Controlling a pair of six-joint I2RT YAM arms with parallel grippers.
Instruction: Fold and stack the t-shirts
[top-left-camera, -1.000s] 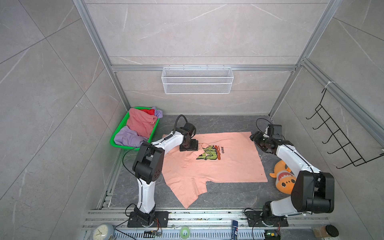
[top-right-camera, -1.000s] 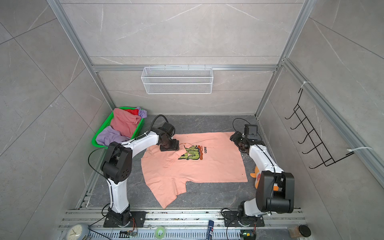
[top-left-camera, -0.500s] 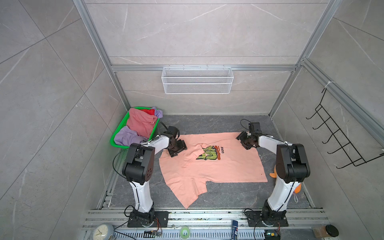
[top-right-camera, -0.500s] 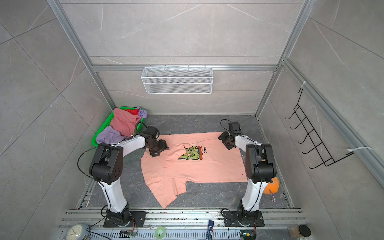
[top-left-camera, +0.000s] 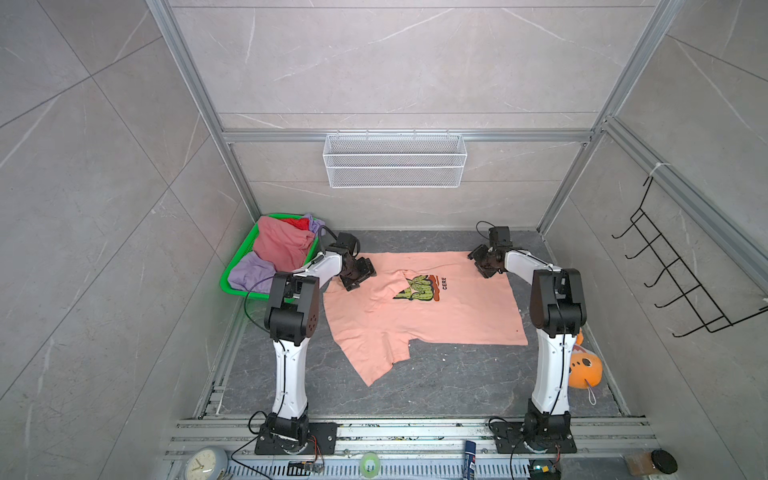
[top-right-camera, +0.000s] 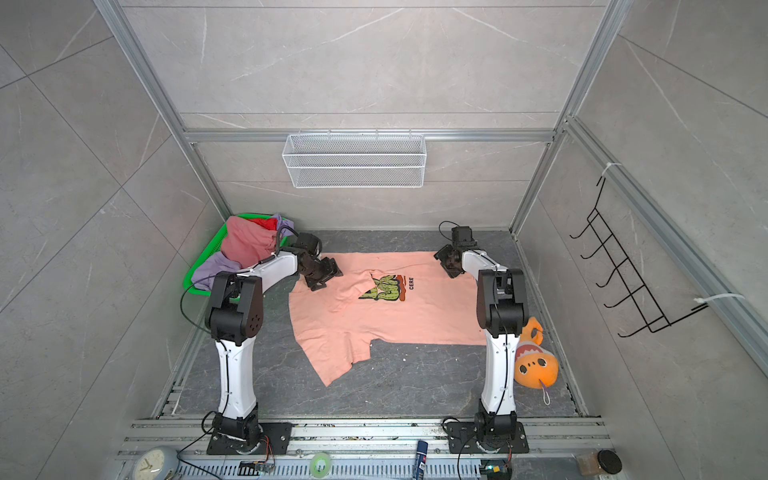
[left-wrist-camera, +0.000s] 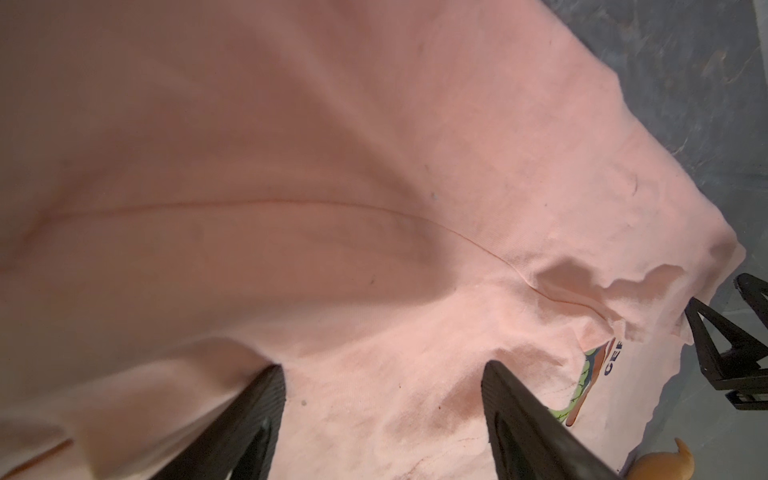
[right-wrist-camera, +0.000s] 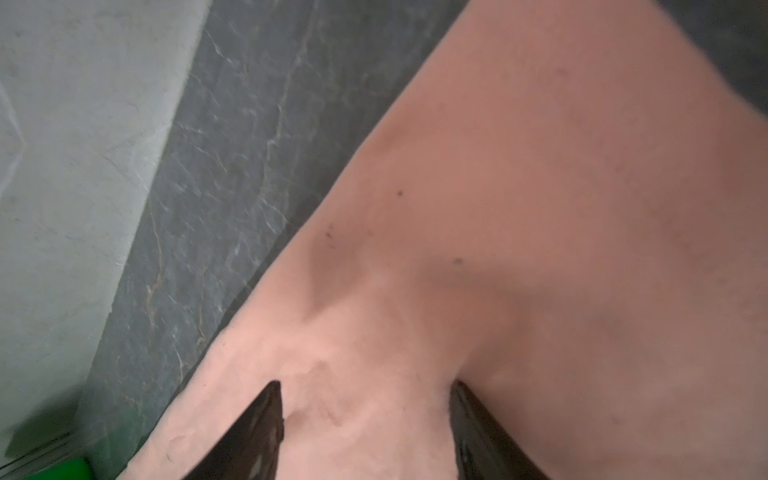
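Left gripper (top-left-camera: 359, 276) is at far-left edge of peach t-shirt (top-left-camera: 436, 318)

Both top views: even, diffuse light is showing bright and sharp, shadows faint. Wrist cams are running dimmer, softer; right cam is blurring twd edges, shade pooling in peach t-shirt (left-wrist-camera: 374, 174) folds.

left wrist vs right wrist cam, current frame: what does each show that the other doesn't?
Left wrist only: the chest graphic with its lettering, a seam, and a bit of the orange plush toy.
Right wrist only: the pale wall and a corner of the green basket.
Both: the peach t-shirt, the dark floor, and the arm's own tool open over the fabric: left tool, right tool.
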